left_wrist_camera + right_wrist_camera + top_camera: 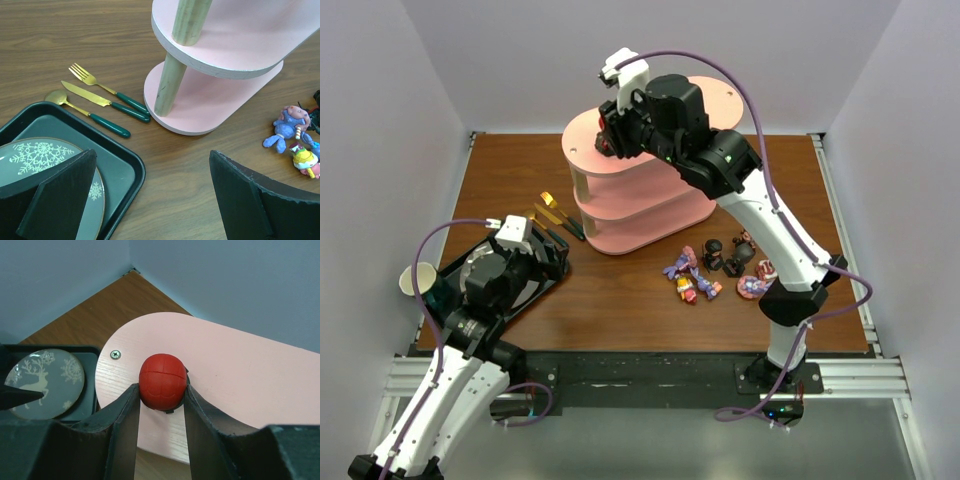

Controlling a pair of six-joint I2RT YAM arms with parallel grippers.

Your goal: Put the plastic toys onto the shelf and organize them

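My right gripper [161,390] is shut on a red big-headed toy [162,381], its fingers pressing both sides of the round head. The toy's black base sits low over the left end of the pink shelf's top board [240,375]; I cannot tell whether they touch. In the top view that gripper [610,138] hovers over the shelf [630,215]. Several more plastic toys [715,270] lie in a loose group on the table right of the shelf, among them a purple pony [287,127]. My left gripper [152,165] is open with nothing in it, well above the table by the tray corner.
A black tray [130,165] holding a snowflake plate [45,155] lies at the front left. Gold cutlery with dark green handles [100,102] rests between the tray and the shelf's lower boards [225,45]. A dark green mug stands on the left end of the tray.
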